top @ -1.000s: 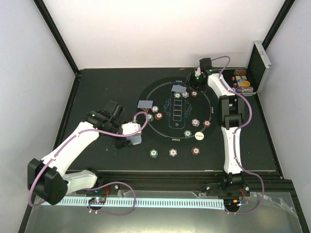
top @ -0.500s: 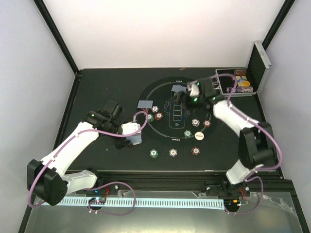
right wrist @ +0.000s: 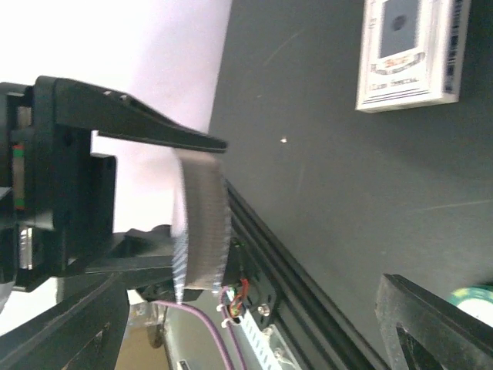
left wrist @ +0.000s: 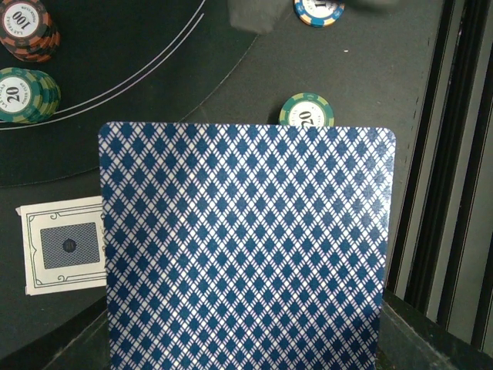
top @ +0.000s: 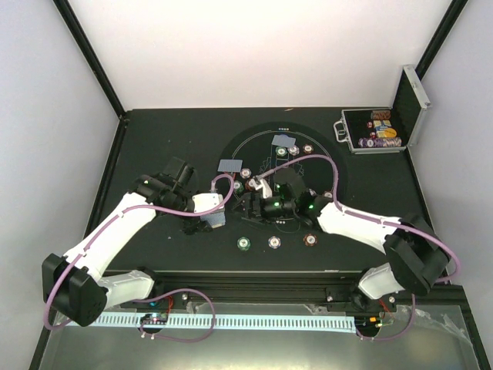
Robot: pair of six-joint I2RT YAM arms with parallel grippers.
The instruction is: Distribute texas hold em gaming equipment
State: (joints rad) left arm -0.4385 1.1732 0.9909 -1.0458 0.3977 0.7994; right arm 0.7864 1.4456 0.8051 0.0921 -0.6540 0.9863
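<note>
My left gripper point(top: 209, 218) is shut on a deck of playing cards point(left wrist: 243, 247). The deck's blue diamond back fills the left wrist view and hides the fingers. My right gripper point(top: 248, 205) hovers open just right of that deck. The right wrist view has the deck point(right wrist: 202, 223) edge-on in the left jaws, ahead of my open right gripper point(right wrist: 250, 308). Two small piles of cards point(top: 231, 165) point(top: 284, 139) lie face down on the table. Three chips point(top: 244, 243) point(top: 274, 242) point(top: 310, 240) sit in a row near the front edge.
A round black mat point(top: 254, 146) carries more chips point(top: 246, 173) point(top: 308, 148). The open silver-edged case point(top: 371, 132) stands at the back right. A white card box point(left wrist: 65, 245) lies left of the deck, with chip stacks point(left wrist: 27, 31) point(left wrist: 27, 94) beyond it.
The right arm swung from the back near the case across the mat to the left gripper's deck, and its jaws opened. The left arm held still with the deck.
</note>
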